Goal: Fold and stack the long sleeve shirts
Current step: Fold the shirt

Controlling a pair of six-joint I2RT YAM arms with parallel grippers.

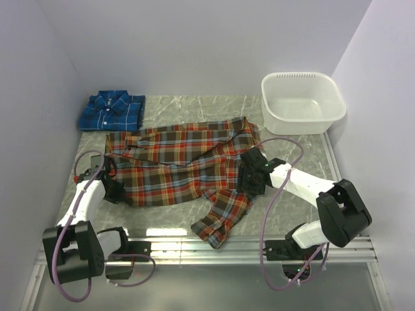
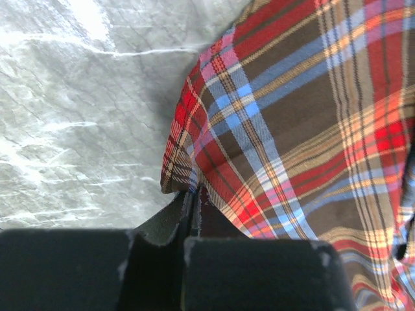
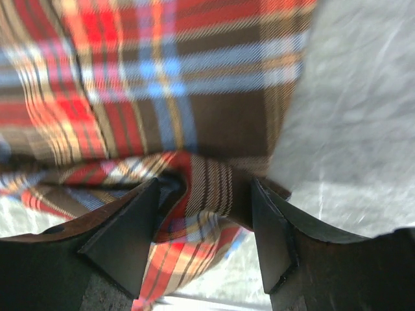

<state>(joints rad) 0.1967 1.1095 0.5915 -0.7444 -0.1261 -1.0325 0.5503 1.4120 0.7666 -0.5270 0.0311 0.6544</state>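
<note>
A: Hem of red shirt (image 1: 175, 162) pinched tight in left claw (image 2: 193, 197); right claw (image 3: 204, 194) wide, fold bunched between its fingers (image 3: 126, 240).
B: Likely risk: it closes on one layer only, cloth slips, fold skews.

Both wrist views crop the red-orange shirt (image 2: 292, 129); the right one blurs it.

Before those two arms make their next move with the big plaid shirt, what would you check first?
1. Left gripper shut on the red-orange plaid shirt edge: ok.
2. Right gripper gripping cloth: not ok, open around a bunched fold.
3. Blue plaid shirt folded at the far left corner: ok.
4. White plastic tub clear of both arms: ok.
5. Left grip holds one layer only: cannot tell.
</note>
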